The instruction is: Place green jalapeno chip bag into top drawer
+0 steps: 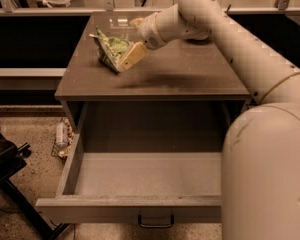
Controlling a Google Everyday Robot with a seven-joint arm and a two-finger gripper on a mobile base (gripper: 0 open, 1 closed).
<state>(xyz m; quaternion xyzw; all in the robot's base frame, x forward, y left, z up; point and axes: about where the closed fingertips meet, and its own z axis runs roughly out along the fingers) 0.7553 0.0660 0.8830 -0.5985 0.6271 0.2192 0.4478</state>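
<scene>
green jalapeno chip bag [110, 51] lies crumpled on the left rear of the cabinet top [185, 76], not yet lifted, with the robot's gripper [134, 39] poised at its right side. the two tan fingers [132, 56] stand spread apart and hold nothing; the lower one sits at the bag's right edge (whether it actually touches the foil cannot be told), the other higher and toward the back. that wide spread looks meant to take the wrinkled foil between them, since a flat, floppy bag offers little else to pinch. the arm [230, 39] reaches in from the right, which partly blocks the space over the top drawer [140, 179]. the drawer stands pulled well out below the cabinet top, its bare floor showing and its dark handle [156, 223] facing the camera, seemingly left open so the bag can be carried forward and let down inside.
</scene>
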